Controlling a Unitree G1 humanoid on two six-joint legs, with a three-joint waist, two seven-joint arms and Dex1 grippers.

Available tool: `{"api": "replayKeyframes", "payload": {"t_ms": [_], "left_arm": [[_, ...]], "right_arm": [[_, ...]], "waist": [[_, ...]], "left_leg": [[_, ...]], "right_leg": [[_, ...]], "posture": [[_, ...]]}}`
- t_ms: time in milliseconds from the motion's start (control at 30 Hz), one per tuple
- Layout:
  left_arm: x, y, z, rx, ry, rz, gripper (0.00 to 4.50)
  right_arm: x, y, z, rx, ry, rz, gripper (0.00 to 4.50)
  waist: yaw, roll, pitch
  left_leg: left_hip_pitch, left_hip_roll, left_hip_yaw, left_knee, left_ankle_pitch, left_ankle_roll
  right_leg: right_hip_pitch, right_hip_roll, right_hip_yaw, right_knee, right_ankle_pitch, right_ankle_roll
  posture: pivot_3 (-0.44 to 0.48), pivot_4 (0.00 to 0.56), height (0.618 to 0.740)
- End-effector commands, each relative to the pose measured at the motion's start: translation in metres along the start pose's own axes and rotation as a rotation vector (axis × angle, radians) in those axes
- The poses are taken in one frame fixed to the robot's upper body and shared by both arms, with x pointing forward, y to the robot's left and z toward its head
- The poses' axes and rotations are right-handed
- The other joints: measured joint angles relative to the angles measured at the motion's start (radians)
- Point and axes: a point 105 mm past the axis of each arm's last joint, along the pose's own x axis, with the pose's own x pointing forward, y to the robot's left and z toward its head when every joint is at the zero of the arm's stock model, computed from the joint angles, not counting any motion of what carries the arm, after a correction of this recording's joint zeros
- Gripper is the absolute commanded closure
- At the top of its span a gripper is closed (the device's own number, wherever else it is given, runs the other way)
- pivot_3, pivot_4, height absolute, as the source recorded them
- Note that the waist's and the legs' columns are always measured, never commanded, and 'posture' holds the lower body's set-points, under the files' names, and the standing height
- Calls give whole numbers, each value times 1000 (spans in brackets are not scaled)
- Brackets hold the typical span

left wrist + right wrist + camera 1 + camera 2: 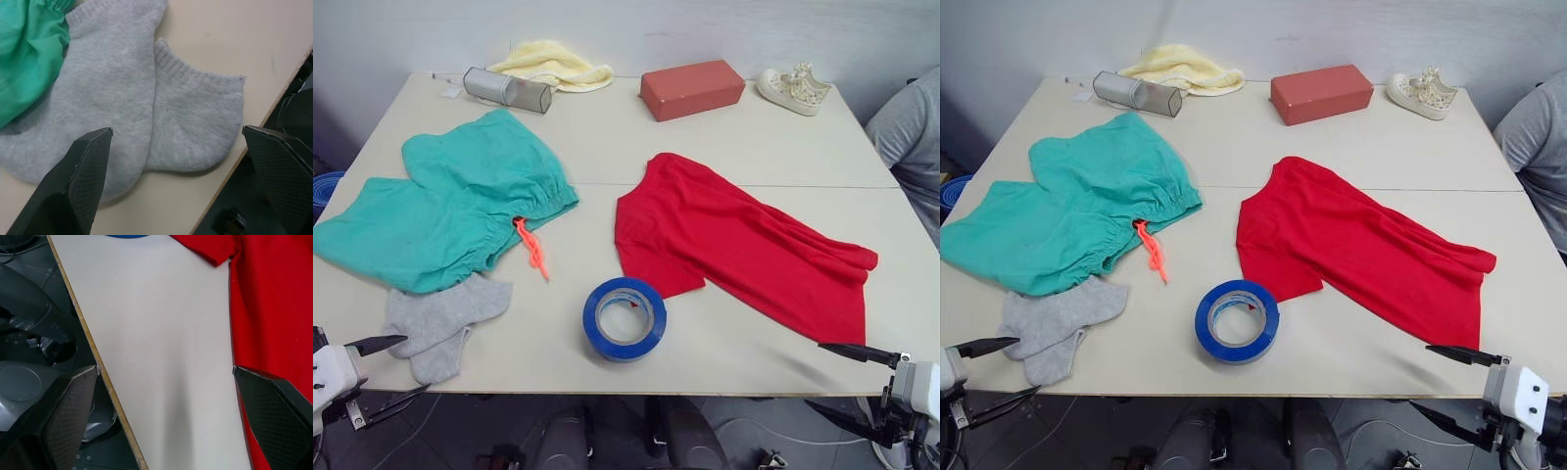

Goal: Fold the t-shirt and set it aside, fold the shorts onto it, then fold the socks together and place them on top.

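Both your grippers, left (384,370) & right (840,382), hang at bench (724,137) front edge, jaws open, empty. Socks (445,321) touch shorts (450,201); t-shirt (744,240) lies unfolded.

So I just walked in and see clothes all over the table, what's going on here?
Nothing is being handled yet. The red t-shirt, the teal shorts and the grey socks all lie unfolded on the table, with a blue tape roll between them. The left claw is open at the near edge by the socks, and the right claw is open by the t-shirt's hem. Neither holds anything.
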Motion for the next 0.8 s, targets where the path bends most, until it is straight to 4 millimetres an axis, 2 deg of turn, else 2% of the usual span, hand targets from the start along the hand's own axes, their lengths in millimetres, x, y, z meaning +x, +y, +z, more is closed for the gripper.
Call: {"api": "replayKeyframes", "payload": {"t_ms": [33,100,200,300,367,400,467,533,633,733,800], "left_arm": [[-2,7,8,31,-25,31,34],[0,10,12,31,-42,37,34],[7,14,29,-25,-102,-7,34],[17,11,63,-114,-231,-147,34],[27,4,84,-98,-251,-265,34],[35,-5,95,-45,-241,-345,34],[47,-35,107,137,-191,-573,34],[63,-51,131,246,-273,-669,34],[89,-60,150,383,-324,-736,34],[115,-67,167,466,-366,-773,34],[126,-76,169,544,-352,-832,34]], "right_arm": [[2,-3,4,-16,-22,-2,0],[5,-7,5,-22,-35,-23,0],[7,-2,27,-22,-211,-28,0],[10,-1,51,6,-321,-15,0],[12,-5,67,22,-382,-45,0],[14,-4,75,30,-406,-37,0],[19,1,90,-7,-449,-22,0],[26,10,101,-44,-468,25,0],[38,22,113,-106,-475,120,0],[47,21,125,-128,-500,122,0],[51,21,129,-134,-504,121,0]], "waist": [[1,0,0],[1,0,0],[4,0,-1],[4,3,0],[3,2,0],[2,3,0],[2,5,0],[2,10,0],[3,10,-1],[2,10,-1],[0,10,-1]], "left_leg": [[0,0,0,0,0,0],[0,0,0,0,0,0],[-1,0,-1,0,0,0],[-1,0,-4,0,0,0],[-1,0,-4,0,1,-1],[0,0,-5,0,2,-2],[2,0,-5,0,2,-2],[7,0,-5,-2,1,-3],[10,-1,-3,-5,2,-2],[10,-1,-3,-4,6,3],[10,-1,-2,-2,6,3]], "right_leg": [[0,0,0,0,0,0],[0,0,0,-1,0,0],[0,0,-1,-1,0,0],[1,-1,-4,-1,0,0],[2,-1,-4,0,0,0],[3,-1,-4,0,0,0],[5,-1,-4,0,1,0],[11,-1,-4,-3,1,-1],[13,1,-3,-5,1,0],[13,3,-2,-3,2,1],[13,5,0,-2,2,3]], "posture": [[0,150,740],[0,150,740],[0,150,740],[0,150,740],[0,150,740],[0,150,740],[0,150,740],[0,150,740],[0,150,740],[0,150,740],[0,150,740]]}}
